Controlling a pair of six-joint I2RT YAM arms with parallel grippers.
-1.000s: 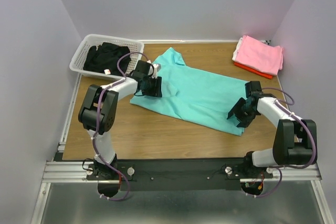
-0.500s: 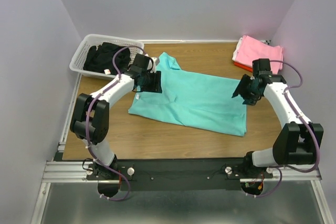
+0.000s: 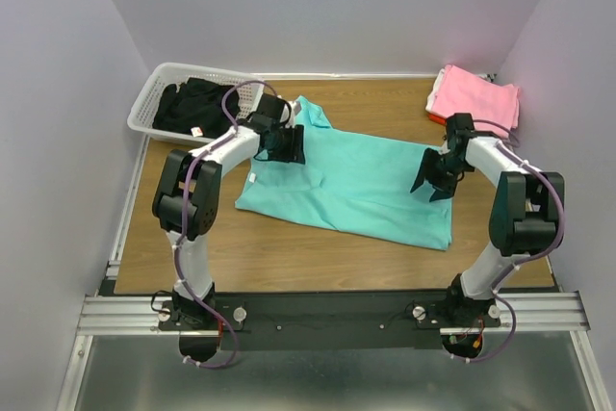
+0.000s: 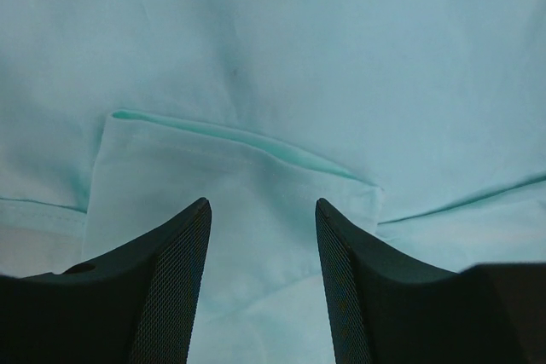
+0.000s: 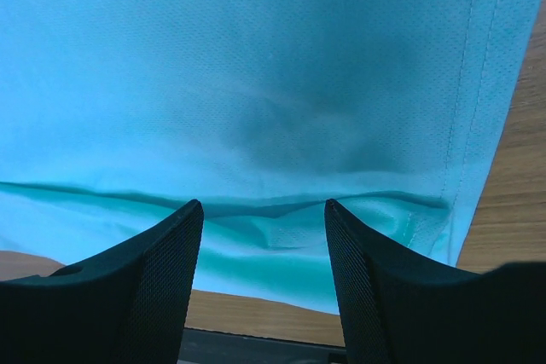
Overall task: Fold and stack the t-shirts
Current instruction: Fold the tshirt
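**Grip planning for the turquoise soft-cloth t-shirt (image 3: pixel 356 185)**

I see the shirt opened out at about the centre of the brown wooden table (image 3: pixel 289 247), with its long axis running from 10 to 4 o'clock.

The left gripper (image 4: pixel 261 204) sits low over the shirt's 10 o'clock part. Its fingers are spread with nothing between them, and beneath it a sleeve flap (image 4: pixel 230 176) lies turned in over the body.

The right gripper (image 5: pixel 263 203) is at the shirt's 3 o'clock edge, likewise spread and empty. It looks down on the stitched hem (image 5: pixel 465 83) and a doubled layer beside bare wood. I cannot tell whether either gripper touches the cloth.

At 1 o'clock a pink folded t-shirt (image 3: pixel 476 98) rests on a red-orange folded t-shirt (image 3: pixel 434 117). At 10 o'clock a white slatted plastic basket (image 3: pixel 144 113) holds black cloth (image 3: pixel 188 103).

I judge the shirt light and limp:
- It will sag between two holds.
- It will bunch if only one end is lifted.
- It will probably slide on the smooth wood.

The weave looks thin, so a shallow pinch may catch only the top layer. I would take hold at the edges, where the seams are thicker: the hem corner on my right and the shoulder edge by the flap on my left. I would raise both ends together.
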